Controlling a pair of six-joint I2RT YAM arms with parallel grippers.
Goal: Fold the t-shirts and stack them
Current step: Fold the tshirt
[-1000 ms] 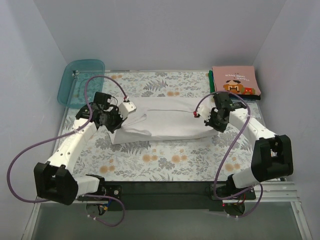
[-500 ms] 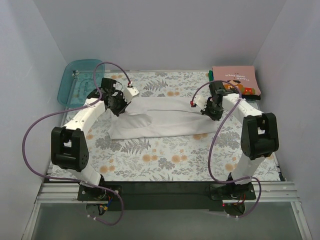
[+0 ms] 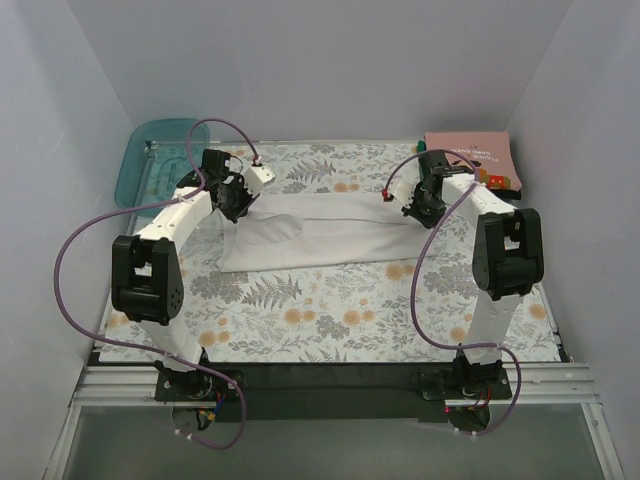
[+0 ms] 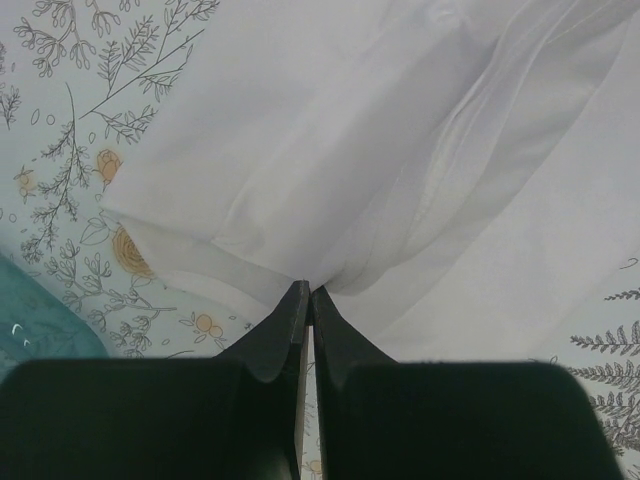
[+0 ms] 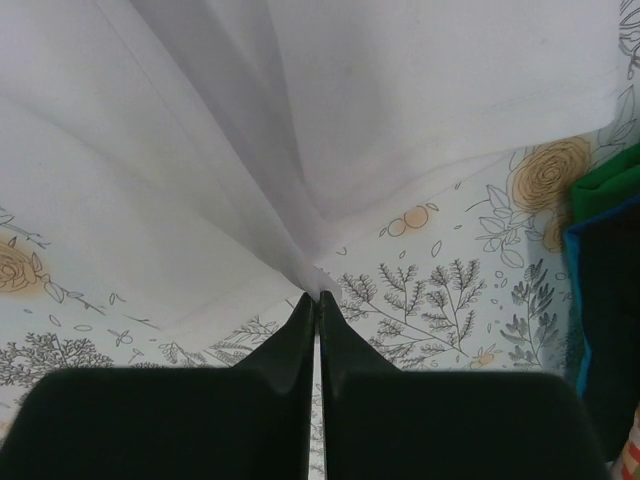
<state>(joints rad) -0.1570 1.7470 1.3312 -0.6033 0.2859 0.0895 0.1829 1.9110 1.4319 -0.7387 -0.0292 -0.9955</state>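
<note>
Bright, even, shadowless; sharp throughout

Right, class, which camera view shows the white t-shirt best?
Top external: the whole white t-shirt is visible there. The wrist views show only folds of it, pinched by the left gripper and the right gripper.

The white tee (image 3: 330, 238) is thin, matt, softly creased cloth on a matt printed tablecloth (image 3: 330, 320); the tray (image 3: 140, 168) at ten o'clock is glossy translucent plastic.
</note>
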